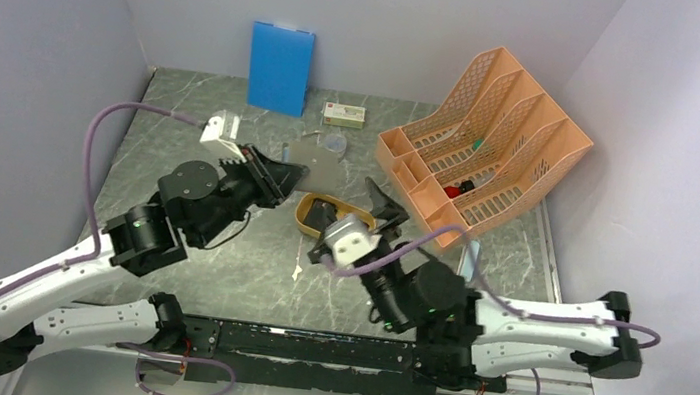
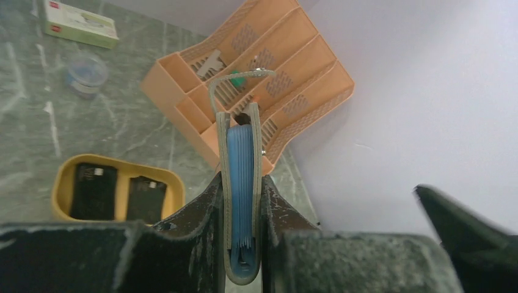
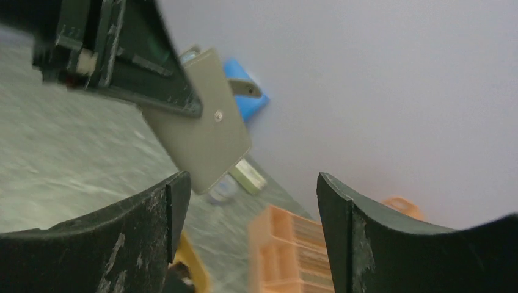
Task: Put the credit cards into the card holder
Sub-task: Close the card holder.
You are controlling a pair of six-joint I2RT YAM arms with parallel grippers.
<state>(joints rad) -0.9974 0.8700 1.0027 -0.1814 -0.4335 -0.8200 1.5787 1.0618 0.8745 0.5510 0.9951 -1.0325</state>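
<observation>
The right gripper is held with its jaws wide apart and nothing between them, high above the yellow tray, where two dark credit cards are laid side by side; from the top view the tray is partly covered by this wrist. Farther on, the grey card holder is clamped upright by the left gripper, off the table, and the middle of the orange organiser is hidden behind it. A clear round lid, a small box and a blue board are found near the back wall; whether a card is already in the blue pockets cannot be told.
</observation>
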